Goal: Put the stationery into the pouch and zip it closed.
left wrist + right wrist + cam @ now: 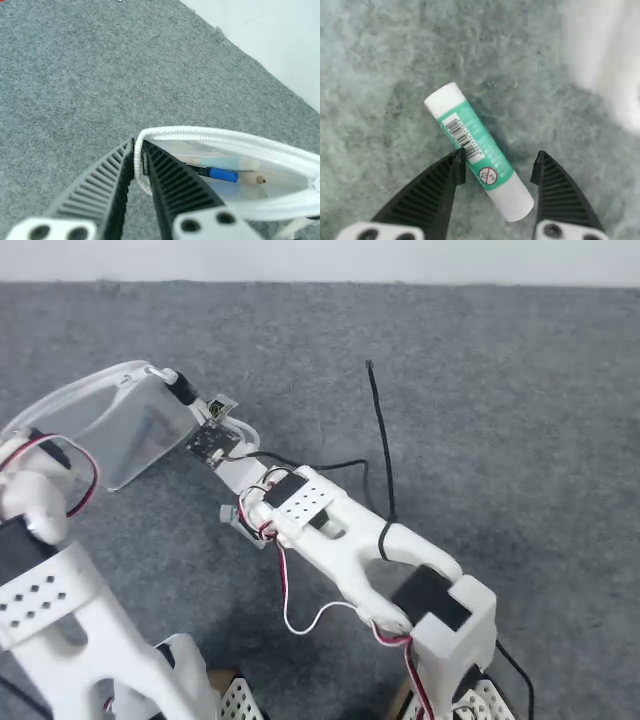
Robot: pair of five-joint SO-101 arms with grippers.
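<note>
Left pincer [138, 145] clamped tight on zipper rim of clear pouch [225, 136]; blue-capped pen [221, 174] inside. Right pincer [500, 159] spread wide, straddling glue stick [470, 136] on grey carpet [375, 60].

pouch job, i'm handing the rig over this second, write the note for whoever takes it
Left gripper: shut on the pouch, pinching one end of its zip rim; the mouth is open.
Right gripper: open, low over the grey mat, one finger on each side of the glue stick, which lies flat on the mat.
Done: a blue-tipped pen and a wooden-tipped stick lie inside the pouch.
Left: close on the glue stick, put it into the pouch, then zip the pouch shut.
</note>
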